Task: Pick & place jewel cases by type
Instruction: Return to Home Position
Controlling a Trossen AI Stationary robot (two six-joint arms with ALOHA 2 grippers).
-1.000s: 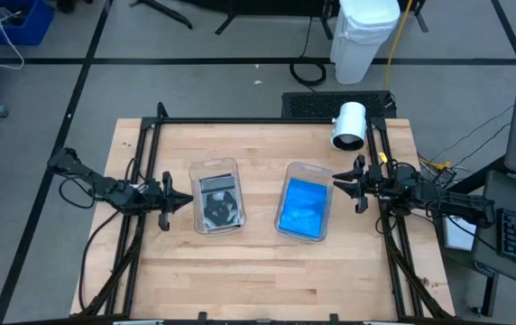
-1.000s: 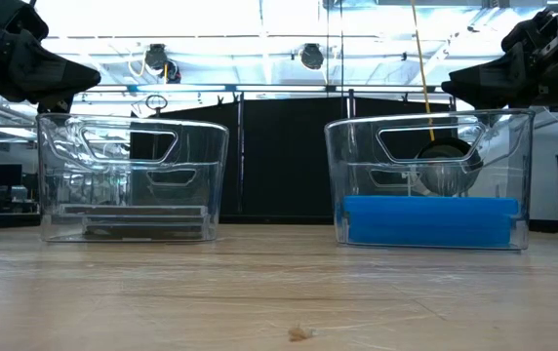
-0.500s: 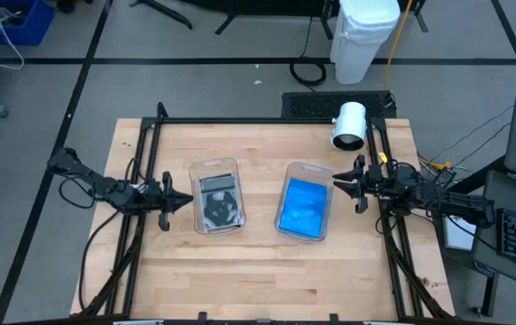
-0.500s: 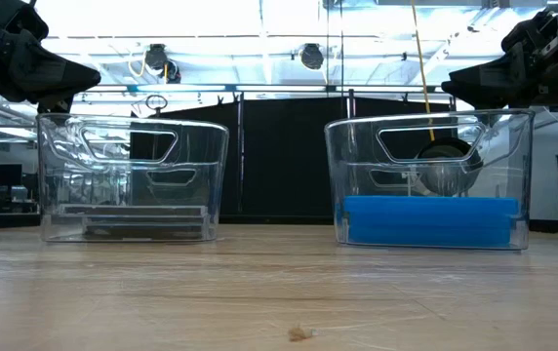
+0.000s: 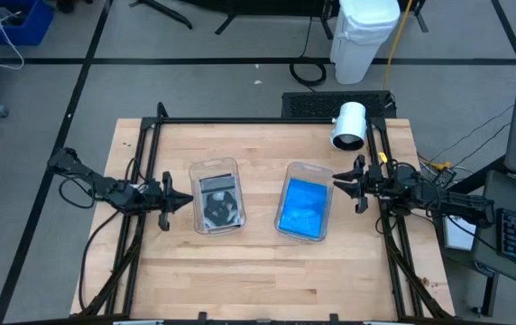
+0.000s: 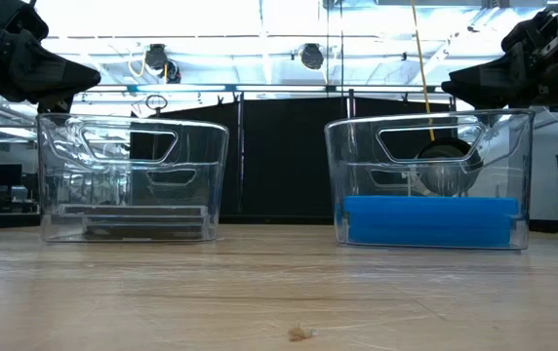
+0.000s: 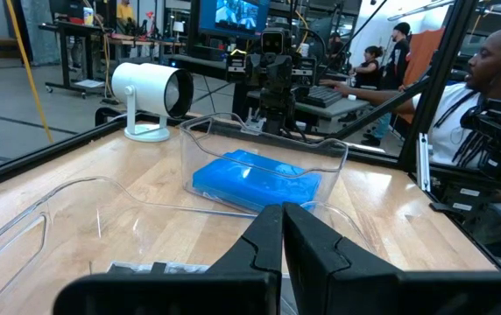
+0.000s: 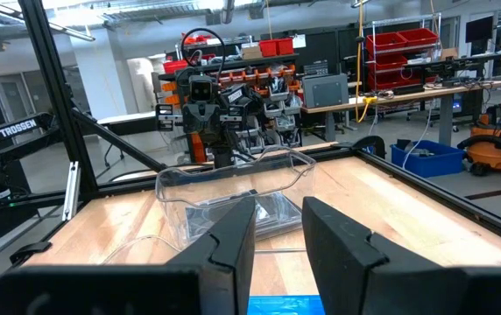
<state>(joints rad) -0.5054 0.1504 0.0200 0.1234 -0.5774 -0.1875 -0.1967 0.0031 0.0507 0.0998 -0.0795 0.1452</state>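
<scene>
Nothing has shifted over the last second: both arms and both tubs sit exactly where they were, so the arms look parked at rest, not mid-move.

The left gripper point(image 5: 175, 200) hangs above the worktop point(image 5: 267, 271) just left of the left clear tub point(image 5: 215, 168). Its jaws are pressed together with nothing between them, as the left wrist view shows. The right gripper point(image 5: 339, 185) hangs just right of the right clear tub point(image 5: 308, 168), with its jaws a narrow gap apart and also empty.

The blue jewel cases point(image 5: 303, 208) lie flat in a stack on the floor of the right tub. The grey and dark jewel cases point(image 5: 217, 200) lie stacked in the left tub. From table height the blue stack reads as one solid block, and the dark stack is a thin layer behind glare. I cannot say how many cases each tub holds.

No case lies loose on the worktop, and the two tubs stand side by side near its middle, well apart from each other. With no motion and nothing held, the sorting by type looks complete, and what remains is at most the arms settling at home.
</scene>
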